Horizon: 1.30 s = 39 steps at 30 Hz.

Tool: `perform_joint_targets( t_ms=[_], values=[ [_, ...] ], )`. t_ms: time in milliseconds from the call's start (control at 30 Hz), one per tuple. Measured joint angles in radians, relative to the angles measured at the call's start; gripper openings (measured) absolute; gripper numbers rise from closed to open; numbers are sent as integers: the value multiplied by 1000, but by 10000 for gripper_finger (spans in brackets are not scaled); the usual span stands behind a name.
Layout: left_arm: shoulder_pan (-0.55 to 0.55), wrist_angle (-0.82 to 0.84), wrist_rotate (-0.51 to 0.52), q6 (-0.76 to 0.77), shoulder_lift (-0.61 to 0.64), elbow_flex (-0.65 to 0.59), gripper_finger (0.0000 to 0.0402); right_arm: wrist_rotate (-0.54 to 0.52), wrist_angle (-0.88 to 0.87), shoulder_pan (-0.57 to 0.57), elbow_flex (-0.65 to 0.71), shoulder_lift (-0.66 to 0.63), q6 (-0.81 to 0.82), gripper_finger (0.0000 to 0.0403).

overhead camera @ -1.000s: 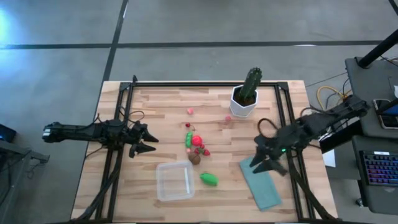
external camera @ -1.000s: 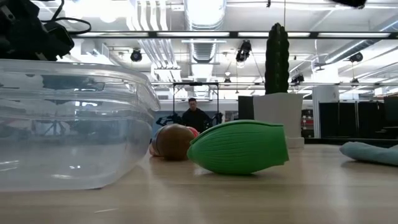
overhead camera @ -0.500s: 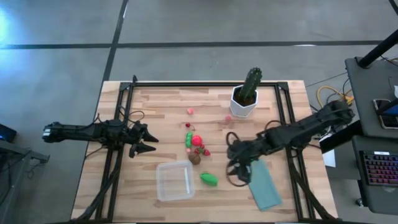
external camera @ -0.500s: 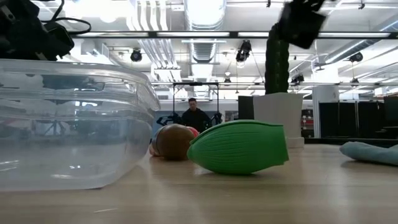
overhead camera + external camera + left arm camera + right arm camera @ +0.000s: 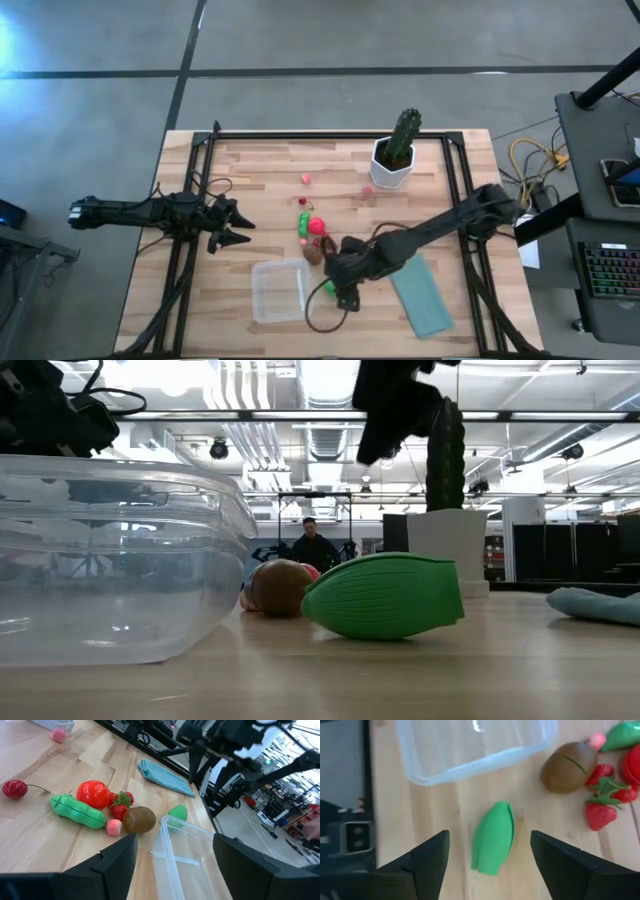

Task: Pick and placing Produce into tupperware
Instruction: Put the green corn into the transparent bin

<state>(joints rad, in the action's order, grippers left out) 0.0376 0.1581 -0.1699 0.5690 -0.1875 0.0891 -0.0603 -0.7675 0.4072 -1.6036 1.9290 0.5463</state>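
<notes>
The produce lies mid-table: a green oval piece (image 5: 326, 288) next to the clear tupperware (image 5: 278, 290), a brown round piece (image 5: 313, 254), a red tomato (image 5: 316, 226), a long green piece (image 5: 303, 222) and strawberries (image 5: 600, 815). My right gripper (image 5: 340, 285) hovers open above the green oval piece (image 5: 493, 845), fingers slanting down, one on each side and clear of it. My left gripper (image 5: 235, 225) waits open at the table's left side. In the low view the oval (image 5: 385, 595) rests on its side on the wood under the right gripper (image 5: 395, 405).
A tall cactus in a white pot (image 5: 398, 150) stands at the far side. A teal cloth (image 5: 422, 295) lies flat near the right front. Small pink bits (image 5: 305, 178) and a cherry (image 5: 14, 789) are scattered behind the pile. A person stands far off in the room (image 5: 313, 540).
My right gripper has swung from over the teal cloth toward the table's left, come down and tipped its fingers more steeply downward; it now hangs above the green oval piece. The produce and the tupperware have kept their places.
</notes>
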Motion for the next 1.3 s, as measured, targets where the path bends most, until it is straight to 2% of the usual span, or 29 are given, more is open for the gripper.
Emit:
perform_joint_targets(
  t_ms=[167, 467, 867, 1300],
  values=[
    [0, 0, 0, 0, 0, 0, 246, -21, -83, 15, -48, 96, 53, 261],
    [0, -1, 0, 0, 1, 0, 246, -72, -93, 47, -29, 117, 177, 274],
    [0, 0, 0, 0, 0, 0, 246, -73, 5, 53, -1, 127, 179, 309],
    [0, 0, 0, 0, -1, 0, 246, -98, 16, 47, -6, 226, 160, 310]
  ],
)
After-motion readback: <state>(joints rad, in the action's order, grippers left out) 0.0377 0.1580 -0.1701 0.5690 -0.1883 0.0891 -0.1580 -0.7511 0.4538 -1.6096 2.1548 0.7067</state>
